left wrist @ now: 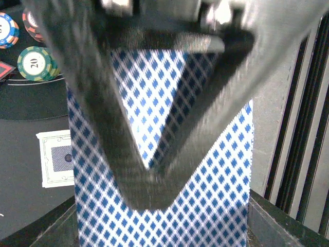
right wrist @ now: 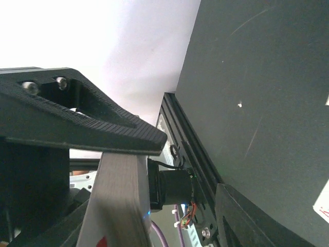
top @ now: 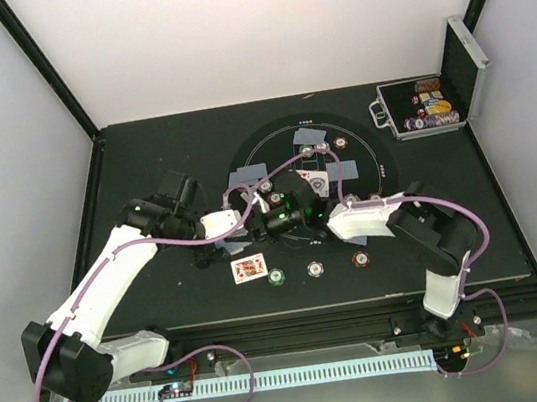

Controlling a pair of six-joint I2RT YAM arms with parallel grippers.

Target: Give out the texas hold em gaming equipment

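The left gripper [left wrist: 149,190] is clamped on a blue-and-white diamond-backed deck of playing cards [left wrist: 216,195]. Left of it, a grey-blue face-down card [left wrist: 56,157] lies on the black desk [left wrist: 25,113], a green chip [left wrist: 36,63] beyond. The right gripper [top: 309,217] is at the deck, the deck's pale grey edge [right wrist: 118,206] touching the left gripper's finger.

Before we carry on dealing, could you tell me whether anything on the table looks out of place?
One playing card lies face up near the mat's front edge, while cards farther back lie backs up. Nothing looks spilled.
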